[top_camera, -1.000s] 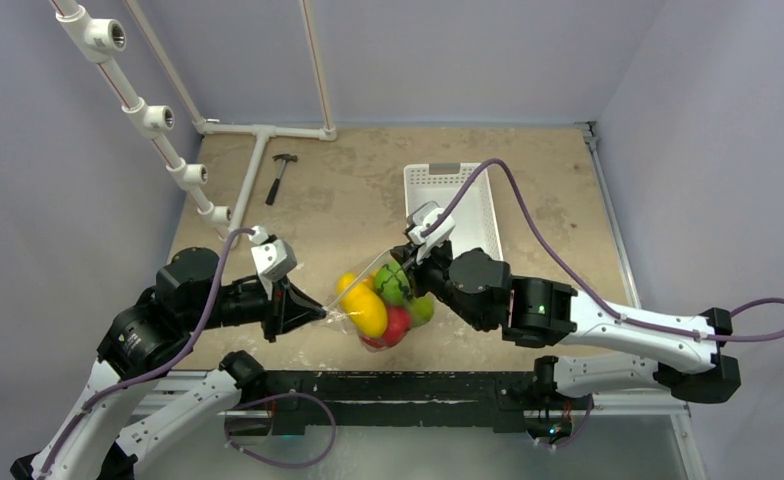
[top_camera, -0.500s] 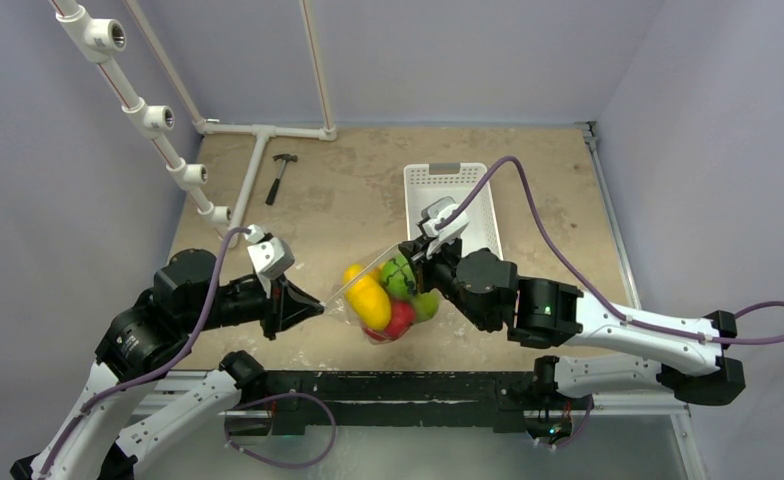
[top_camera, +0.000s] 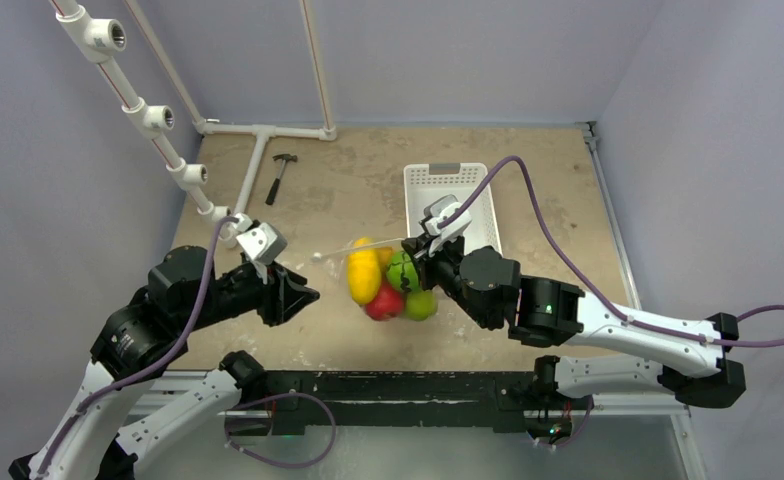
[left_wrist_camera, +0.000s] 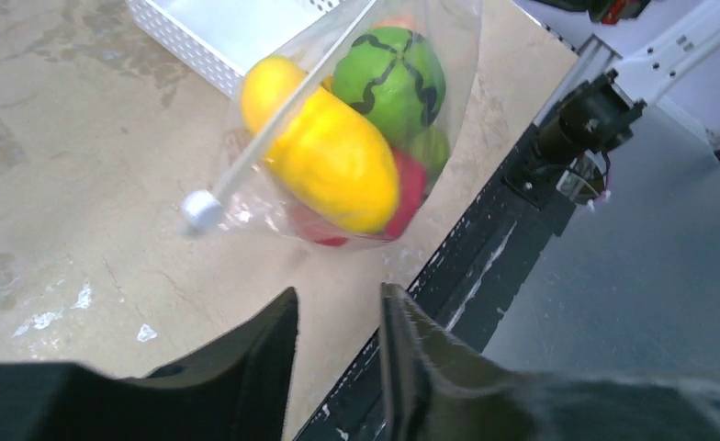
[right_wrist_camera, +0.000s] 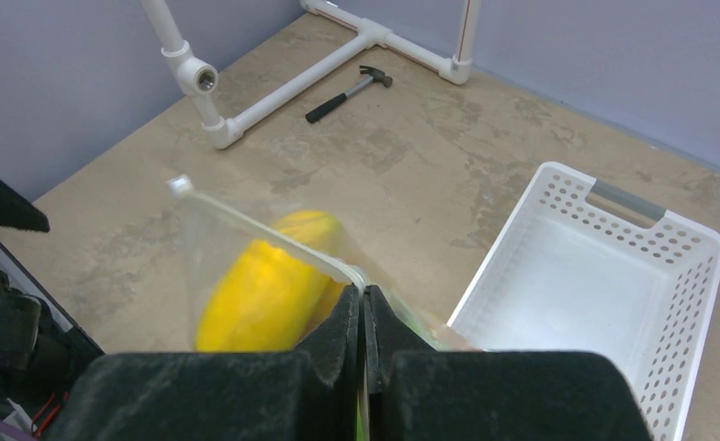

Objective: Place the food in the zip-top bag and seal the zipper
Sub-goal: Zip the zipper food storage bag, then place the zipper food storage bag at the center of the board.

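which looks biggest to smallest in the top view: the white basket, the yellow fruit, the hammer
1. white basket, clearly the largest
2. yellow fruit
3. hammer, about as long as the fruit but much thinner

The fruit may be nearer the camera than the hammer, so the order of those two is unsure.

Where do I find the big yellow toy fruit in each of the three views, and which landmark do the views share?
Top external: the yellow fruit is at the centre, left of the green fruit.
Left wrist: the yellow fruit is in the upper middle, inside the bag.
Right wrist: the yellow fruit is low, left of centre.
Shared landmark: the white basket.
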Tool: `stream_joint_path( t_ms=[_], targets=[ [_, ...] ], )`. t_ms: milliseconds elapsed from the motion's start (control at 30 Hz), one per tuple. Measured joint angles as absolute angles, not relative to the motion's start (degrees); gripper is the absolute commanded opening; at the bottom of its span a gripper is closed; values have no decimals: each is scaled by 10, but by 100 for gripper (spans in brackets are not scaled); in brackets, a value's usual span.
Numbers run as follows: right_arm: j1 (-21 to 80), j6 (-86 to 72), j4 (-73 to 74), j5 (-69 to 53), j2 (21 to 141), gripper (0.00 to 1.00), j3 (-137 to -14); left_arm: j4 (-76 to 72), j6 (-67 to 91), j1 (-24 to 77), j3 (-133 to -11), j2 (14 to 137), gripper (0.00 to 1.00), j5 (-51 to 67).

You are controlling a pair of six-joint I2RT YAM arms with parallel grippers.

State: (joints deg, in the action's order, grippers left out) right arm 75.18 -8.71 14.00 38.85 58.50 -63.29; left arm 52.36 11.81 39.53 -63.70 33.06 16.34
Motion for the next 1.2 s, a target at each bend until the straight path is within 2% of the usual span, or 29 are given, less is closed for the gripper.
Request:
stream_joint_path(
  t_ms=[67,300,400,867,1200],
  targets=[
    [751,-82,137,388,587,0,-633,519,119,395,-643,331,50,147],
    [750,-65,128,373,607,0,-633,493,108,395,-674,345,64,118],
    [749,-60,127,360,614,0,-633,475,93,395,-690,363,75,123],
    [749,-38,128,215,622,0,-648,413,34,396,-693,453,80,255],
    [749,-26,128,157,607,0,-649,384,23,396,-666,488,74,334]
  ],
)
